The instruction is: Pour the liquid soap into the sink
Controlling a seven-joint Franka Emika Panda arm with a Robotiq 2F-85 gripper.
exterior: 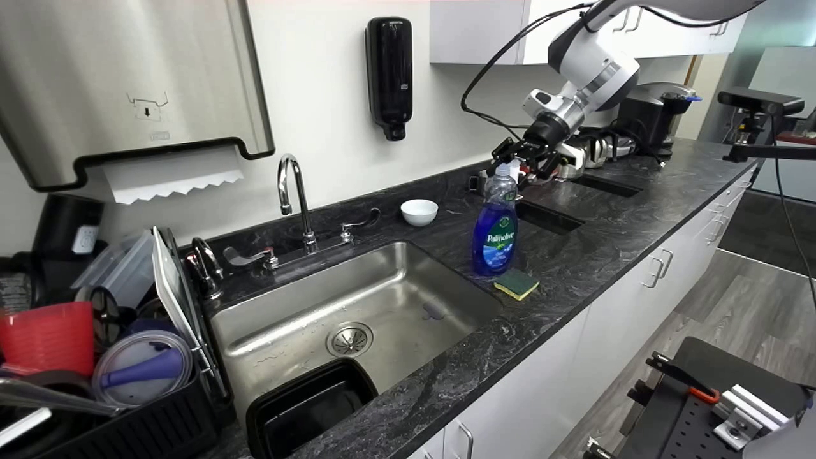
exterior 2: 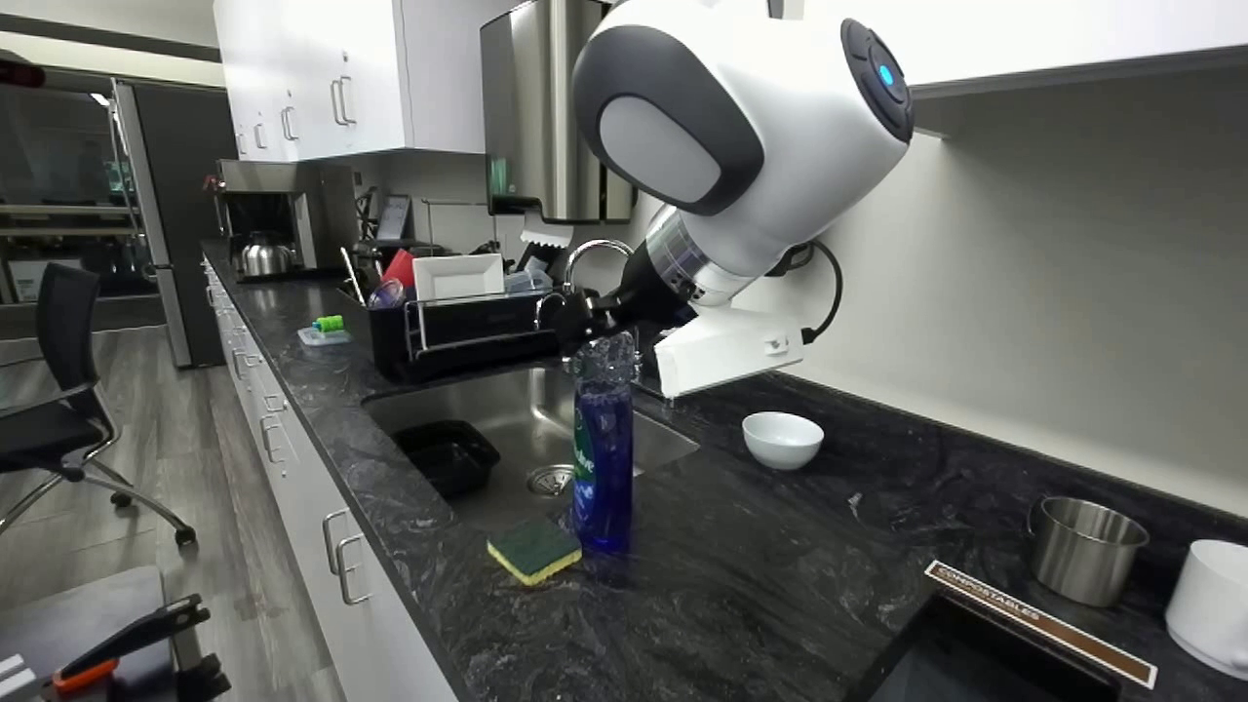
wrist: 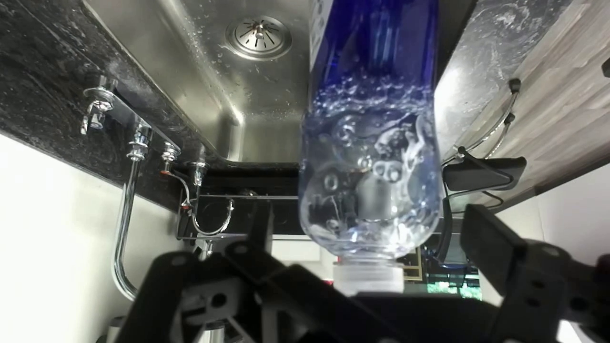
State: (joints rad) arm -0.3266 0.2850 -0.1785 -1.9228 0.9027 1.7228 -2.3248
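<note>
Liquid soap (exterior: 494,239) stands upright on the dark surface (exterior: 567,262) just beside the sink (exterior: 401,312), likely heavy, squishy and slippery, so hold it firmly just below the cap (wrist: 368,277), while the gripper (wrist: 371,221), spread wide on both sides of it, holds nothing.

The arm (exterior 2: 790,107) has smooth, rounded white links. On the side toward the front edge of the countertop (exterior 2: 760,624), a dark grey cover (exterior 2: 673,58) frames a paler grey inset (exterior 2: 658,146); on the side toward its back edge sits a black oval plate (exterior 2: 870,58) with a glowing blue disc (exterior 2: 885,75). Then come a silvery ring (exterior 2: 675,246), a black collar (exterior 2: 648,283) and a boxy white housing (exterior 2: 726,351). Black cables (exterior 2: 838,291) bow out in both exterior views. The gripper (wrist: 371,226) is black, its fingers (wrist: 493,252) blocky, with round grey pin heads (wrist: 241,249).
</note>
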